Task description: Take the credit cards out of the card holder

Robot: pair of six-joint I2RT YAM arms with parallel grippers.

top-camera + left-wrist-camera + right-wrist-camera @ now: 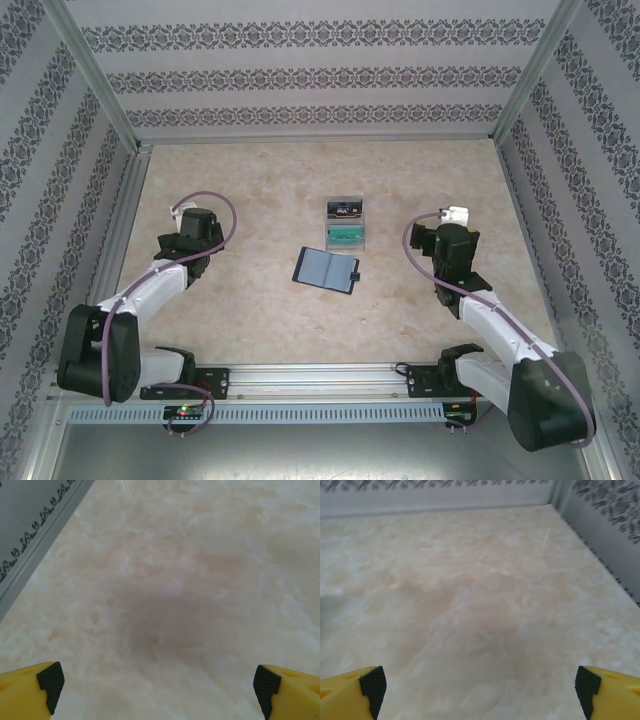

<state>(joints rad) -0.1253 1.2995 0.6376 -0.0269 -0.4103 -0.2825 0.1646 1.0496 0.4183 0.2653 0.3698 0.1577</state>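
Observation:
The slate-blue card holder lies open and flat near the table's middle, its black clasp tab at the right edge. Just behind it the credit cards sit in a clear plastic case: a teal-green one and a dark one farther back. My left gripper hangs over bare table well to the left of the holder. My right gripper is off to the right of the cards. Both are open, yellow fingertips wide apart with only marble table between them.
A beige marble-look table is boxed in by patterned walls on three sides, with a metal rail along the near edge. An aluminium frame post runs close to the left gripper.

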